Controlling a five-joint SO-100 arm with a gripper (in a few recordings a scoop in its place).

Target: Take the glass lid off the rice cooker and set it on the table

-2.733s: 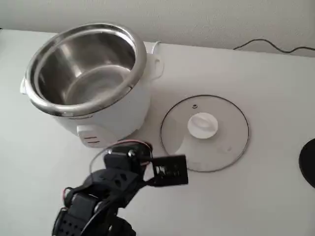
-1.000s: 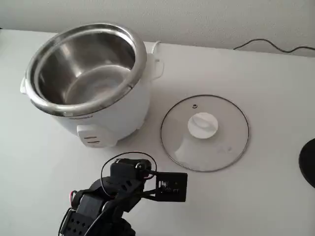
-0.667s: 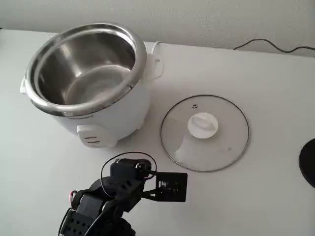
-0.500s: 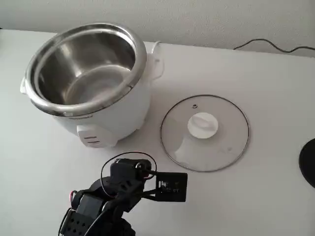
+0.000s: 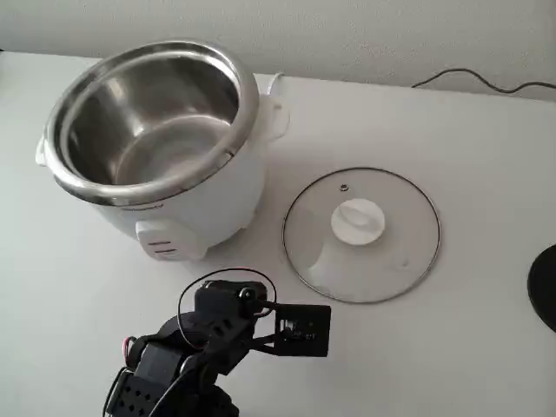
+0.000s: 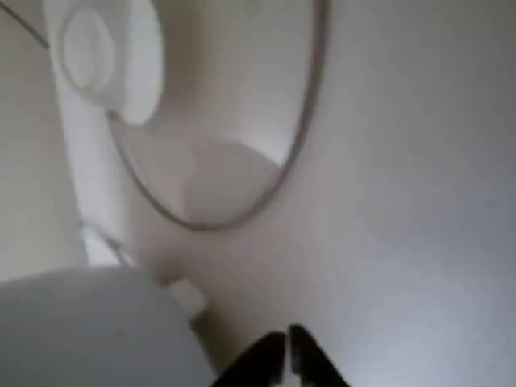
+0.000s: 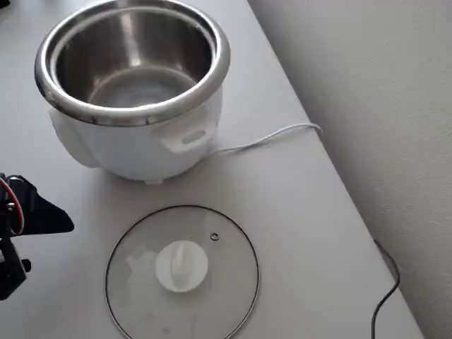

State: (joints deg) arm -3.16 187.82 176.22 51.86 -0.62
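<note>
The rice cooker (image 5: pixel 161 148) stands uncovered at the left of the fixed view, its steel inner pot bare; the overhead view has the rice cooker (image 7: pixel 134 85) at the top. The glass lid (image 5: pixel 382 261) lies flat on the white table (image 5: pixel 486 174) to the cooker's right, white knob (image 5: pixel 358 221) up. The lid (image 7: pixel 219 282) is likewise flat in the overhead view. My gripper (image 6: pixel 288 348) is shut on nothing, its tips low over the table, short of the lid's rim (image 6: pixel 242 216). The gripper (image 7: pixel 67 226) points toward the lid from the bottom edge of the overhead view.
A thin black cable (image 5: pixel 486 82) runs along the table's far edge by the wall. The cooker's white cord (image 7: pixel 268 138) trails toward the wall. A dark round object (image 5: pixel 546 287) sits at the right edge. My folded arm (image 5: pixel 182 356) occupies the near table.
Since the oldest frame the arm has drawn back and down, away from the cooker. Over the last second it holds still. The lid has not moved.
</note>
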